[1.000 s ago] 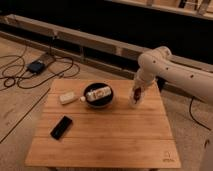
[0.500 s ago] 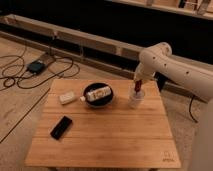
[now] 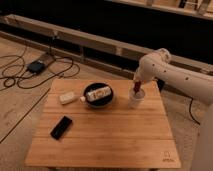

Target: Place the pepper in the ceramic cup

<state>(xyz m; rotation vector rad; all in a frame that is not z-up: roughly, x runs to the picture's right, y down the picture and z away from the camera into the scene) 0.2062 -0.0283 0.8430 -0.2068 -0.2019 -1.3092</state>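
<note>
Directly above the ceramic cup (image 3: 135, 98), the gripper (image 3: 136, 88) hangs, its fingers grasping the pepper (image 3: 136, 89).

tool (image 3: 136, 88) above cup: 1 | pepper (image 3: 136, 90): 1 | ceramic cup (image 3: 136, 99): 1 | black bowl (image 3: 98, 95): 1 | black device (image 3: 61, 127): 1 | table (image 3: 110, 140): 1

Gripper (image 3: 136, 88) sits directly over the ceramic cup (image 3: 136, 98) near the counter's (image 3: 115, 140) right-rear corner, with the dark red pepper (image 3: 136, 90) hanging at the cup's mouth. Black bowl (image 3: 98, 95) just left of the cup holds a small bottle (image 3: 97, 93). Pale block (image 3: 67, 97) lies left of the bowl, flat black device (image 3: 61, 127) front-left.
</note>
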